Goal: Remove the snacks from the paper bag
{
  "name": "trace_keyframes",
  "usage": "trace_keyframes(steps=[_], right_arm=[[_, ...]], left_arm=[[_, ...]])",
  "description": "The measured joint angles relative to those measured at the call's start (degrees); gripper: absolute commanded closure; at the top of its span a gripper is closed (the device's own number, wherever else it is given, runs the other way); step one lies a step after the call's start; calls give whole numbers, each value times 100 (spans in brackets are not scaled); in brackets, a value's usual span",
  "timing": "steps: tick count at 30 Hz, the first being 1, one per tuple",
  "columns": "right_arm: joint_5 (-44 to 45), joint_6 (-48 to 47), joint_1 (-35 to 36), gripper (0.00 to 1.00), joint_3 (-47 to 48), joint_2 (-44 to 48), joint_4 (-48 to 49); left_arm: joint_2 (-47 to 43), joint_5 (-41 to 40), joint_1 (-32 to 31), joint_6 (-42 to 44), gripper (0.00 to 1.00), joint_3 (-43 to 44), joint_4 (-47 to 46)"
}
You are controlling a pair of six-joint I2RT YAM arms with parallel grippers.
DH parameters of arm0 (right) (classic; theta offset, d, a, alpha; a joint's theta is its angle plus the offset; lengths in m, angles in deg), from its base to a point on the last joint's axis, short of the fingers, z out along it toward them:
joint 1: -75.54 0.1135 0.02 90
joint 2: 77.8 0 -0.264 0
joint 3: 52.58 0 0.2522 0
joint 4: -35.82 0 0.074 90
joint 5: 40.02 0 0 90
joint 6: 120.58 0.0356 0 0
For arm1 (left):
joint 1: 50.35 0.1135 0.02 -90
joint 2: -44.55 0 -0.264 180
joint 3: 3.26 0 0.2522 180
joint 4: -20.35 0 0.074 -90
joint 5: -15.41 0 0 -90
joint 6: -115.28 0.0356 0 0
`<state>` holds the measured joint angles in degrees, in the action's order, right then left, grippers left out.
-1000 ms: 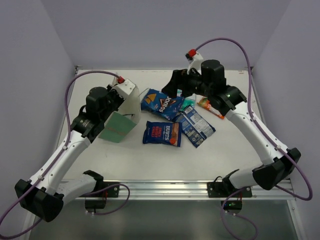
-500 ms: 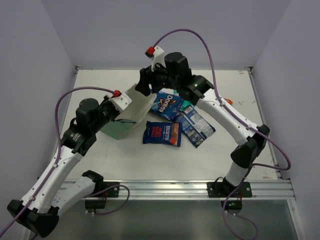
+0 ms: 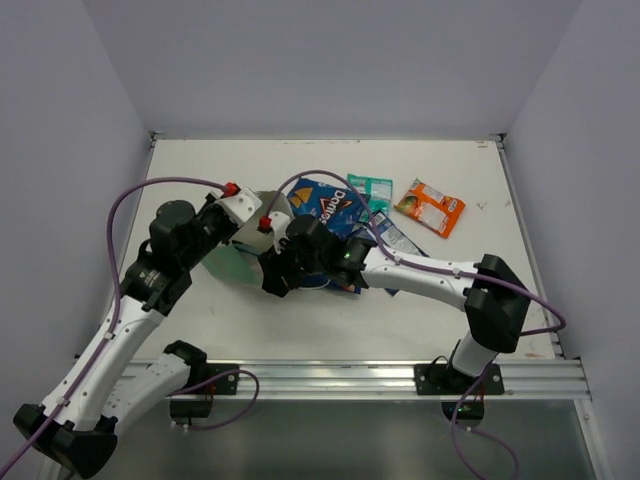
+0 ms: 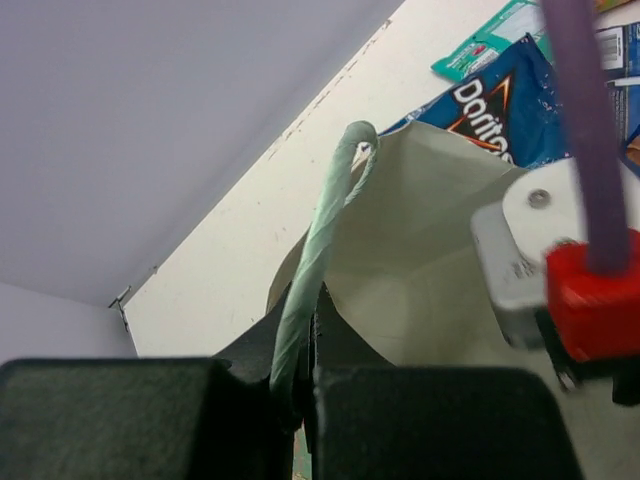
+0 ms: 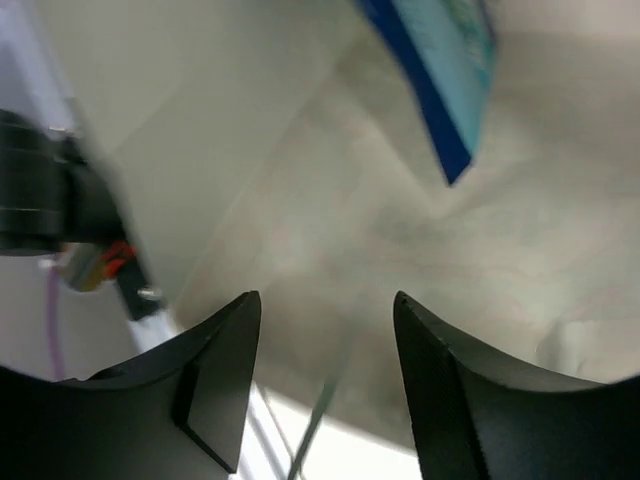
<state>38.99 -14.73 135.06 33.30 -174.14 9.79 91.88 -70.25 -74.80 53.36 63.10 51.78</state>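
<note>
The paper bag (image 3: 232,263) lies on its side at centre left, its mint handle (image 4: 322,235) pinched in my shut left gripper (image 3: 244,232), also seen in the left wrist view (image 4: 305,385). My right gripper (image 3: 273,274) is open at the bag's mouth. In the right wrist view (image 5: 325,300) it faces the white inside, where a blue packet (image 5: 440,80) shows ahead, untouched. On the table lie the Doritos packet (image 3: 335,203), the teal-green packet (image 3: 370,188), the orange packet (image 3: 430,207) and a blue packet (image 3: 397,238). The red-label packet (image 3: 345,287) is mostly hidden under my right arm.
The right arm (image 3: 420,270) stretches low across the table's middle over the packets. The right wrist's white camera block with a red plug (image 4: 560,270) sits close beside the bag's opening. Walls close the table (image 3: 300,320) at back and sides.
My right arm has swung from the back of the table, left and down, to the bag's mouth. The teal-green and orange packets have come into full view. The left gripper keeps hold of the bag.
</note>
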Motion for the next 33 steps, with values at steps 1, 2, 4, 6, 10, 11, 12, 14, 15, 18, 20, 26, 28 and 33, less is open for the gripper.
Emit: trace_keyframes(steps=[1, 2, 4, 6, 10, 11, 12, 14, 15, 18, 20, 26, 28, 33], right_arm=[[17, 79, 129, 40, -55, 55, 133], [37, 140, 258, 39, -76, 111, 262], [68, 262, 487, 38, -79, 190, 518], [83, 354, 645, 38, -79, 216, 717], [188, 409, 684, 38, -76, 221, 833], [289, 409, 678, 38, -70, 221, 855], [385, 409, 669, 38, -63, 221, 868], [553, 396, 651, 39, -59, 210, 953], [619, 372, 636, 39, -52, 186, 1032], [702, 227, 555, 38, 17, 15, 1335], [695, 79, 476, 38, 24, -131, 1600], [680, -640, 275, 34, -22, -520, 2402], [634, -866, 271, 33, -72, -632, 2728], [479, -1342, 282, 30, -439, -807, 3648]], left_arm=[[-13, 7, 0, 2, 100, -26, 0], [-28, 11, 0, 2, 100, -57, 2], [-44, 13, 0, 2, 100, -109, 24], [-50, 28, 0, 0, 100, -162, 61], [-184, 146, 0, -46, 100, -225, 221], [-258, 168, 0, -52, 100, -251, 304], [-334, 195, 0, -70, 100, -282, 396], [-468, 238, 2, -149, 100, -330, 551], [-525, 256, 0, -177, 100, -348, 621], [-634, 278, 0, -262, 100, -378, 776], [-667, 284, 0, -326, 100, -378, 811], [-671, 289, 0, -439, 100, -378, 855], [-667, 284, 0, -492, 100, -378, 855], [-603, 219, 2, -608, 100, -378, 850]])
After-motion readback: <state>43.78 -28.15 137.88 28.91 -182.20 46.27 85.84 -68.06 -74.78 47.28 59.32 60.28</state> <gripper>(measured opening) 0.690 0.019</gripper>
